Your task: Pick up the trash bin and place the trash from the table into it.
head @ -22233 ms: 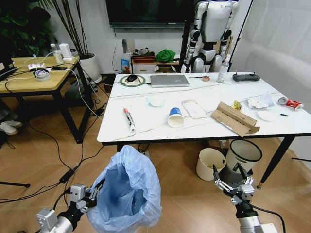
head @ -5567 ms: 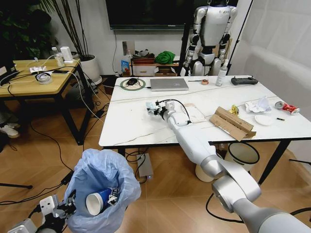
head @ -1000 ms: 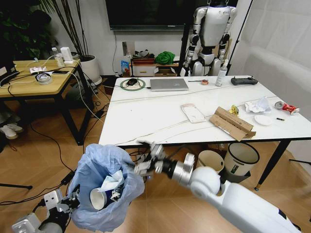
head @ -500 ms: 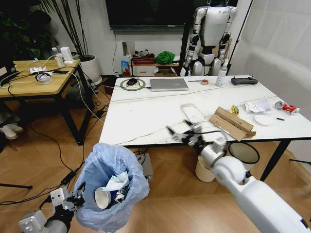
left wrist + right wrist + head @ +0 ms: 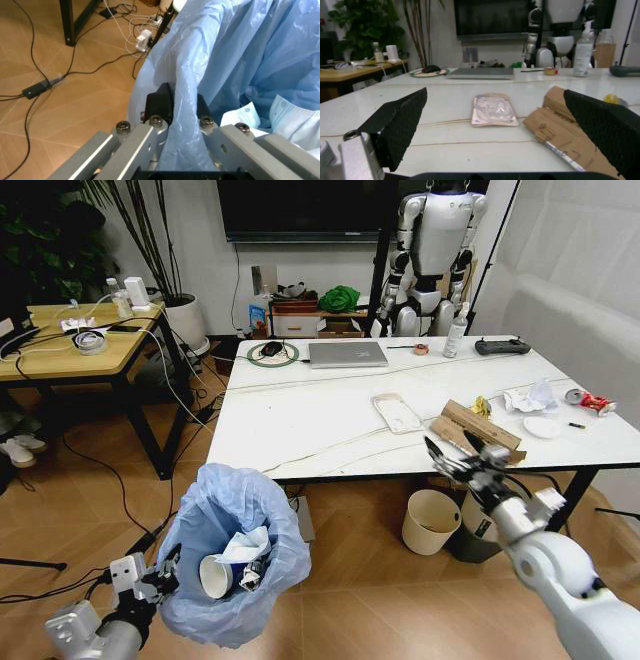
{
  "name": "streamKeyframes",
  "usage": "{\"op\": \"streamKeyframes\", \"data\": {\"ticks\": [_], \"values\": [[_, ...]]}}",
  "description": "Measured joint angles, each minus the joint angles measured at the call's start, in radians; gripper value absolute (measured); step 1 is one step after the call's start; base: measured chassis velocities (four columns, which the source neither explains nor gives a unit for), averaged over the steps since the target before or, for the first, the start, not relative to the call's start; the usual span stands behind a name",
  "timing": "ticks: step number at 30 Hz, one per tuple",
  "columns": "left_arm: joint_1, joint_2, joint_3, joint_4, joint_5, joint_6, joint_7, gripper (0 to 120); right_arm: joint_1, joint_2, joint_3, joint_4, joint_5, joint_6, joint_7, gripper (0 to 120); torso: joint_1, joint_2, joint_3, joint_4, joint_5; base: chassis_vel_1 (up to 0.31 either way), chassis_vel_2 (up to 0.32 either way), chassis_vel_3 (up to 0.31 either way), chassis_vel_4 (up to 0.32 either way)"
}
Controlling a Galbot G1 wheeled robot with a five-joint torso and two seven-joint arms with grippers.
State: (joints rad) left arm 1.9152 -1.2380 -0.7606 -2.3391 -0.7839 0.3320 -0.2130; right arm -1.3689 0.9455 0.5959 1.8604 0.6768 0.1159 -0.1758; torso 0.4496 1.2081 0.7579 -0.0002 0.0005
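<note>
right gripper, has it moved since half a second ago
Yes. The right gripper, fingers open, has shifted to the robot's right along the table front edge, now by the torn cardboard.

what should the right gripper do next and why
Probably ease forward over the table and close on the torn cardboard. The right gripper is open and empty at the near edge, with that piece closest ahead. The left gripper holds the trash bin, which contains a cup and tissue.

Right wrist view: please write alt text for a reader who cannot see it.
The open right tool hovers at the table edge, its fingers framing a flat clear wrapper and torn brown cardboard; a laptop sits behind.
</note>
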Motion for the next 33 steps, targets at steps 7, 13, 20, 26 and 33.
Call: {"op": "streamKeyframes", "data": {"ticks": [7, 13, 20, 26, 33], "values": [[-0.011, 0.005, 0.021, 0.012, 0.003, -0.002, 0.006, 1, -0.113, 0.088, 0.134, 0.059, -0.012, 0.0, -0.021, 100, 0.0, 0.0, 0.0, 0.0001, -0.0009, 0.0, 0.0, 0.0, 0.0], [-0.02, 0.01, 0.033, 0.026, 0.003, -0.005, 0.011, 1, -0.153, 0.204, 0.174, 0.062, -0.041, 0.004, -0.055, 100, 0.0, 0.0, 0.0, 0.0001, -0.0005, 0.0, 0.0, 0.0, 0.0], [-0.034, 0.009, 0.051, 0.035, 0.004, -0.005, 0.011, 1, -0.151, 0.238, 0.186, 0.05, -0.04, 0.006, -0.074, 100, 0.0, 0.0, 0.0, 0.0002, -0.0006, 0.0, 0.0, 0.0, 0.0], [-0.037, 0.0, 0.06, 0.039, 0.01, -0.008, 0.011, 1, -0.153, 0.246, 0.192, 0.04, -0.034, 0.014, -0.088, 100, 0.0, 0.0, 0.0, 0.0002, -0.0003, -0.102, -0.089, 0.093, 0.09], [-0.041, -0.008, 0.07, 0.048, 0.016, -0.009, 0.012, 1, -0.157, 0.259, 0.189, 0.032, -0.035, 0.024, -0.099, 100, 0.0, 0.0, 0.0, -0.0002, -0.0011, -0.185, -0.179, 0.171, 0.168]]}}
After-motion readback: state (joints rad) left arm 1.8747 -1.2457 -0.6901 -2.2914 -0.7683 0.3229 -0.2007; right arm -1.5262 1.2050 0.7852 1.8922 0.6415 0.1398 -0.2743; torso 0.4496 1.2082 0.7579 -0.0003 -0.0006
